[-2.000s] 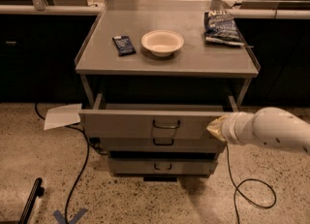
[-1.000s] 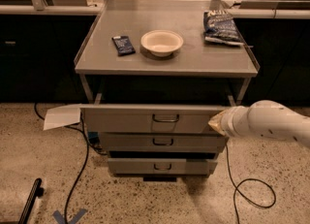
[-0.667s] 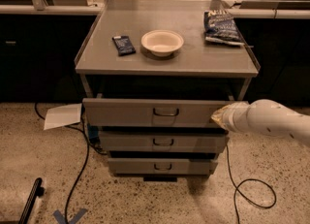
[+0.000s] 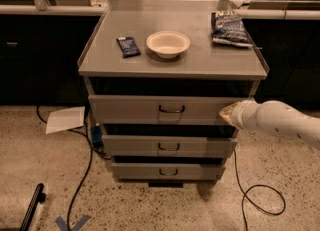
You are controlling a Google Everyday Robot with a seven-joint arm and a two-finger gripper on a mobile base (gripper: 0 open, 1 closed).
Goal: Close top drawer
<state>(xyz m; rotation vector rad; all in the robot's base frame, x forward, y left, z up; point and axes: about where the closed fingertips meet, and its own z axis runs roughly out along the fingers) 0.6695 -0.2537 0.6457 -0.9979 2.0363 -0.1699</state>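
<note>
The top drawer (image 4: 150,109) is the widest of three grey metal drawers in a grey cabinet, with a small dark loop handle (image 4: 171,109) centred on its front. It stands out only a little from under the cabinet top. My gripper (image 4: 228,114) is at the end of a white arm that comes in from the right. Its tip rests against the right end of the drawer front.
The cabinet top (image 4: 110,50) carries a white bowl (image 4: 168,43), a dark small packet (image 4: 128,46) and a chip bag (image 4: 229,27). Two lower drawers (image 4: 168,146) stand slightly out. A sheet of paper (image 4: 66,119) and cables (image 4: 252,195) lie on the speckled floor.
The top drawer has slid back into the cabinet, from well open to nearly in. My gripper has moved back with it, staying at the drawer front's right end.
</note>
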